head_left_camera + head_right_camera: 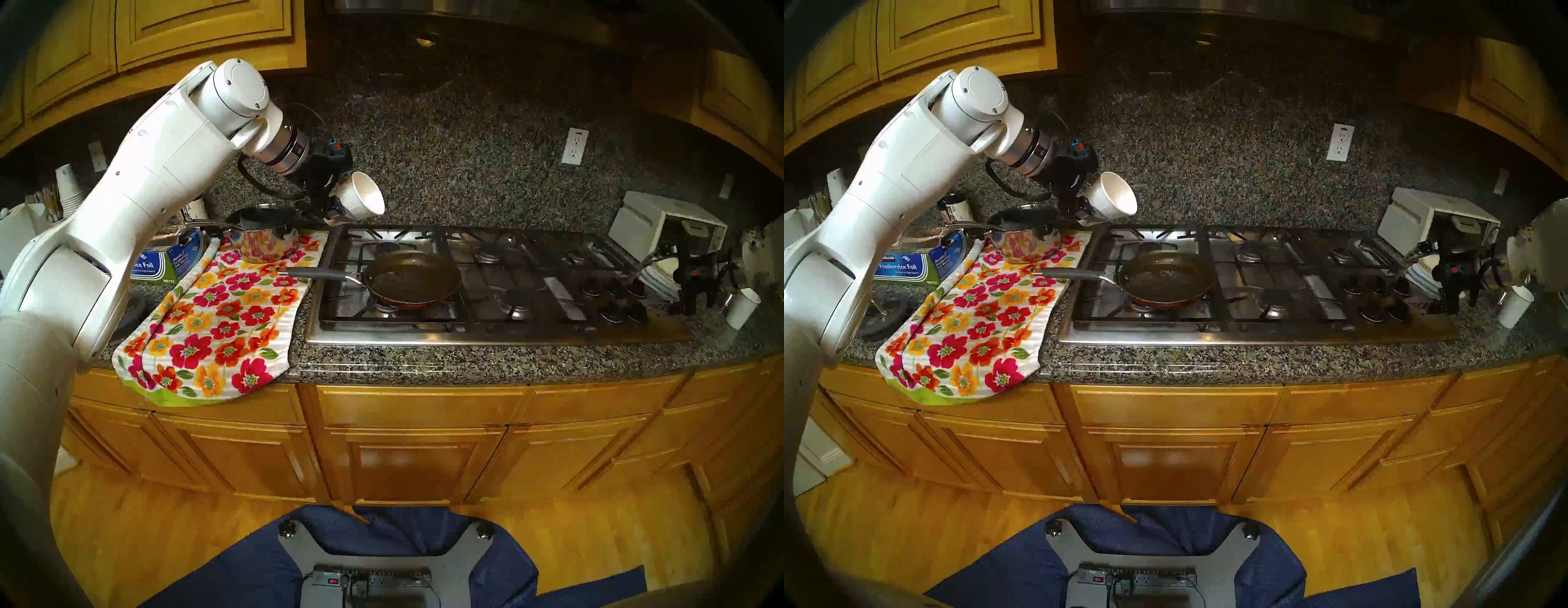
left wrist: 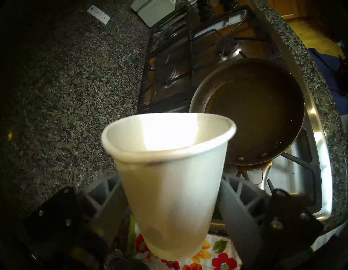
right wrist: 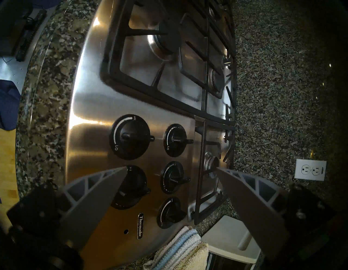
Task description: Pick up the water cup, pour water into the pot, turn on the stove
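White paper water cup (image 1: 358, 196) is clamped at its base in our left gripper (image 1: 335, 210), tipped over with the mouth facing right, in the air above the stove's back-left corner. Wrist view: fingers (image 2: 239, 213) press both sides of the cup; we can't see any water in it. Below the gripper, a steel saucepan (image 1: 265, 237) sits on the floral towel (image 1: 220, 314) at the counter's left. The pot (image 1: 413, 278) rests on the front-left burner of the stove (image 1: 488, 333), handle pointing left over the towel, interior looks wet. Our right gripper (image 3: 170, 169) hangs spread wide and empty above the knobs (image 3: 131, 136) at the stove's right end.
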